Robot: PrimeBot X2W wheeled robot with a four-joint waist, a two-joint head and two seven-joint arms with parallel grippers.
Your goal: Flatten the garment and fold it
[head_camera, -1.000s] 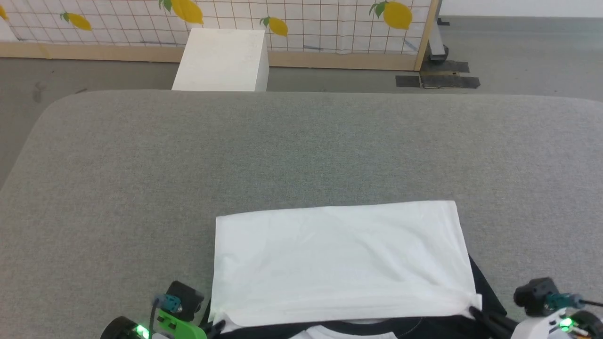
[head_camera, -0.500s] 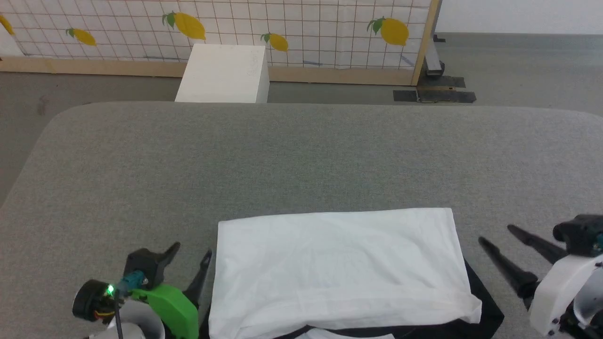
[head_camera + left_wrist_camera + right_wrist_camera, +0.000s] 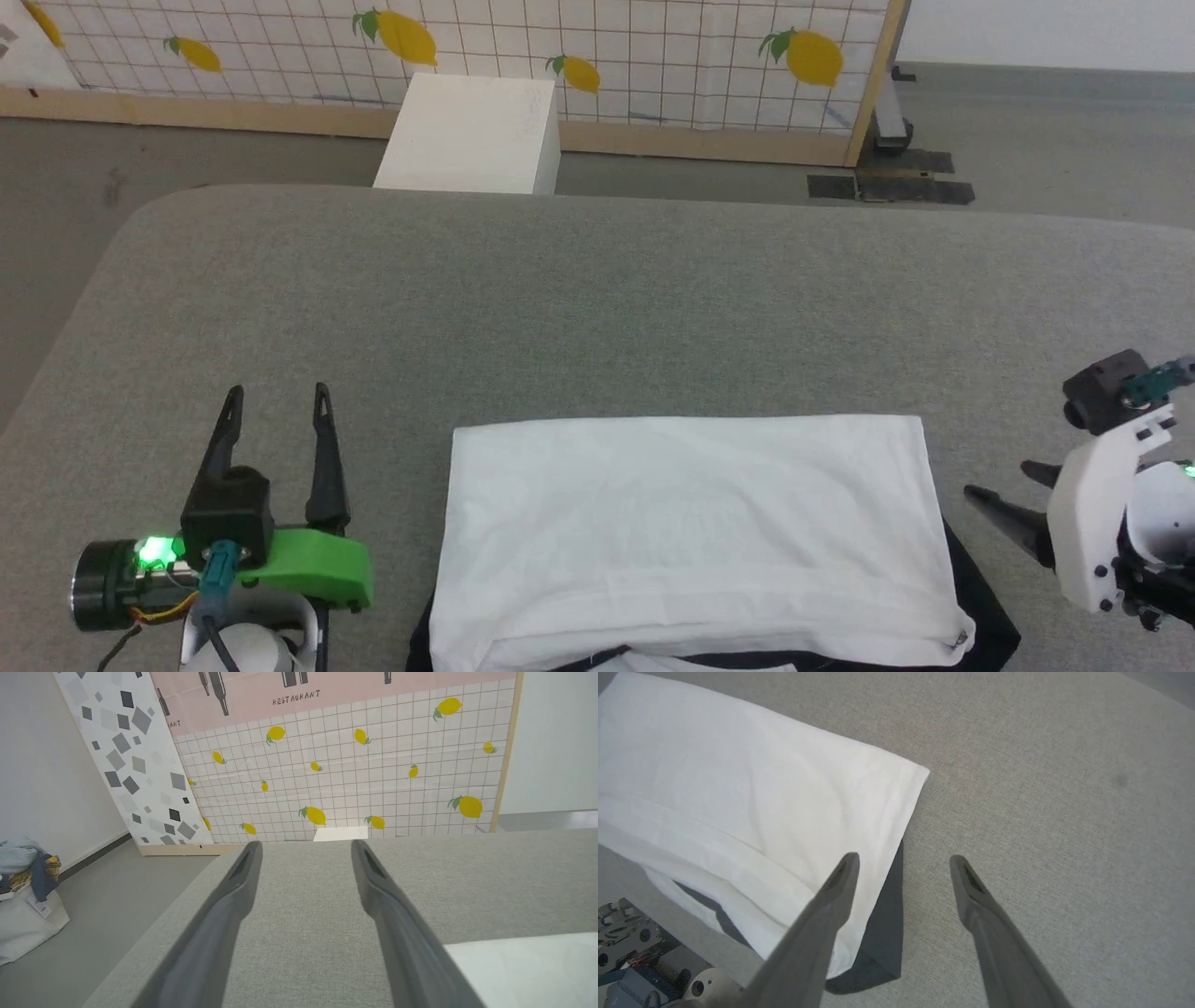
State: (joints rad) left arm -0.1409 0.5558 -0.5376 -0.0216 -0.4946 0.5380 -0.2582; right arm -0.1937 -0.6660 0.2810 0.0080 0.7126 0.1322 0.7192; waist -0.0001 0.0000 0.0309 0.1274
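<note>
Evidently left fingers [image 3: 324, 457] and right fingers [image 3: 1008, 523] gape wide, empty.

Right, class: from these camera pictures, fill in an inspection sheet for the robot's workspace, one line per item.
Surface: grey fabric-covered table, smooth, rounded corners.
Job's things: garment lies at the near edge, folded into a white rectangle; black fabric shows under its near and right edges.
Clutter: nothing seen.
Grippers: left tool open, left of the garment, holding nothing; right tool open, by the garment's right edge, holding nothing.
Cables: dark cable runs from a teal plug on the left wrist.
Surroundings: lemon-print panel and white box beyond the table; bag of cloth on the floor.
</note>
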